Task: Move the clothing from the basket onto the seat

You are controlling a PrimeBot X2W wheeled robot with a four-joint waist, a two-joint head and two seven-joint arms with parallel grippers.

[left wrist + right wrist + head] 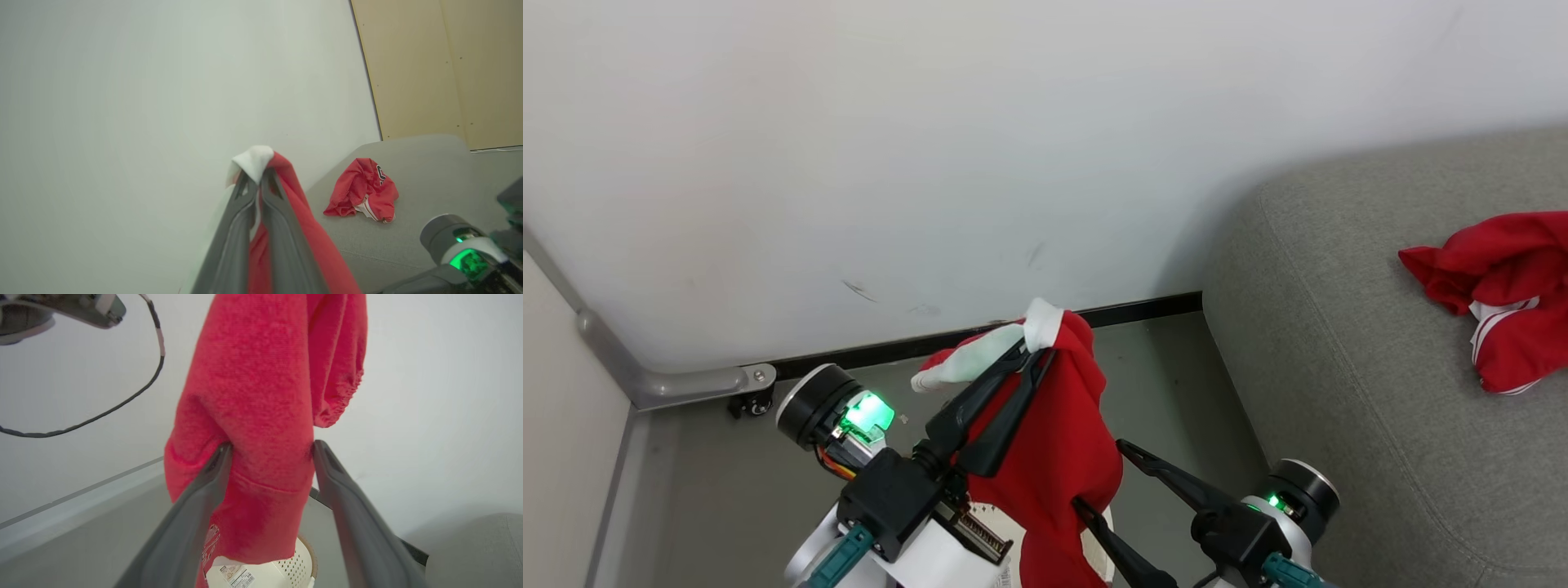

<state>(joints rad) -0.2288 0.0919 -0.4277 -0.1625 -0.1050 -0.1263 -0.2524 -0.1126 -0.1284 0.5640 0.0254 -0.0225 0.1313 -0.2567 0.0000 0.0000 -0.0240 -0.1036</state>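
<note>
Left gripper (pixel 1031 353): closed, fingers pinched together on the white-trimmed upper edge of a red garment (pixel 1054 441). The gripper is raised in front of the white wall (pixel 1013 122), above the grey floor (pixel 727 490). The trim bunches over the fingertips, and the rest of the cloth hangs clear below them.

Orientation of the red garment: the long axis is vertical, trim end up and loose end down. In the head view it runs from the left fingertips towards the bottom edge of the picture, to the right of the left gripper's fingers.

Right gripper (pixel 1101 474): open, jaws spread wide. It sits low and to the right of the left gripper. The lower part of the hanging garment lies between its two fingers (pixel 212 486), and the cloth meets both tips.

Seat (pixel 1339 367): to the right of both grippers, with its rounded corner against the wall. A crumpled red garment (pixel 1503 286) with white stripes lies on the seat top, set back from that corner and well apart from either gripper.

View differences:
- Left wrist view: shows the closed fingertips (pixel 245 192) under the white trim and a dark, white-edged marking on the crumpled garment. It also shows a tan panel (pixel 429 69) behind the seat.
- Right wrist view: shows the basket (pixel 286 567) directly below the hanging cloth, with its perforated cream wall, brown rim and a barcode label (pixel 239 575) inside. A dark cable (pixel 122 400) loops at upper left.
- Head view: shows both grippers together and the black skirting strip (pixel 1135 308) at the foot of the wall.
</note>
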